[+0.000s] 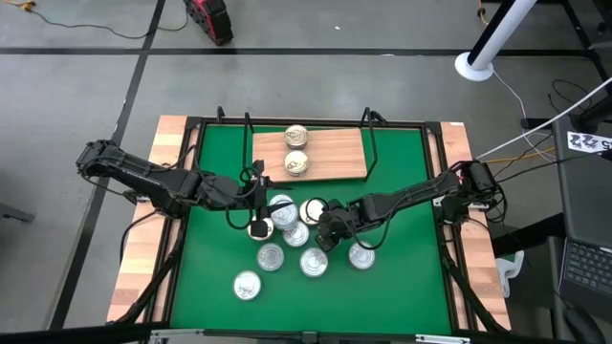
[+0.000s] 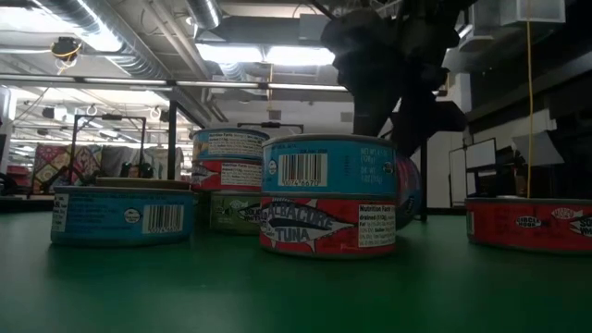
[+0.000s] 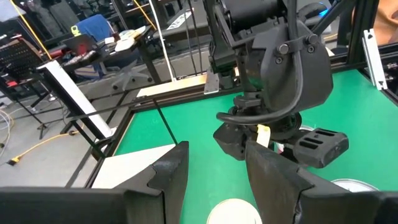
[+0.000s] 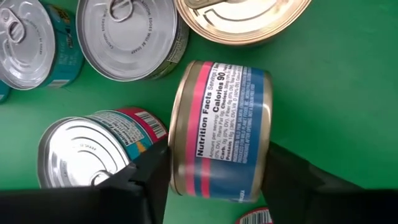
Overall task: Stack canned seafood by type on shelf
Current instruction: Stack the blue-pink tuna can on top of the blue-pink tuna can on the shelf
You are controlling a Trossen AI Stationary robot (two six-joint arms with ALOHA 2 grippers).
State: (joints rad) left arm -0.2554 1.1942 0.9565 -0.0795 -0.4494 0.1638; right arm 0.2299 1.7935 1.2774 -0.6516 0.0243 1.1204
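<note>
- Right gripper [image 4: 211, 180] clamped on a red-and-blue tin [image 4: 221, 130], held on its side with the nutrition label facing the wrist camera and a finger pressing each flat end.
- Seen from above, right gripper [image 1: 328, 229] sitting mid-table, right in the cluster of canned seafood [image 1: 287, 244] on the green mat [image 1: 402, 277].
- Just beyond the gripped tin: a gold-lidded tin [image 4: 242, 18], a silver-lidded one [image 4: 127, 37] beside it, plus a blue-sided tin [image 4: 34, 43] further along.
- Another silver-lidded tin [image 4: 87, 149] standing upright just beside the right gripper's finger.
- Left gripper [image 1: 258, 205] near the cluster's left edge, fingers spread apart, gripping nothing, a pale lid [image 3: 233, 211] showing below the gap.
- Shelf [image 1: 311, 155] at the far side of the mat, two tins [image 1: 296, 150] on it, one behind the other, touching or nearly so.
- Down at table level: a blue tin stacked on a red albacore tuna tin [image 2: 328, 224], a lone blue tin [image 2: 120, 215] off to one side, a red one [image 2: 527, 222] on the other.
</note>
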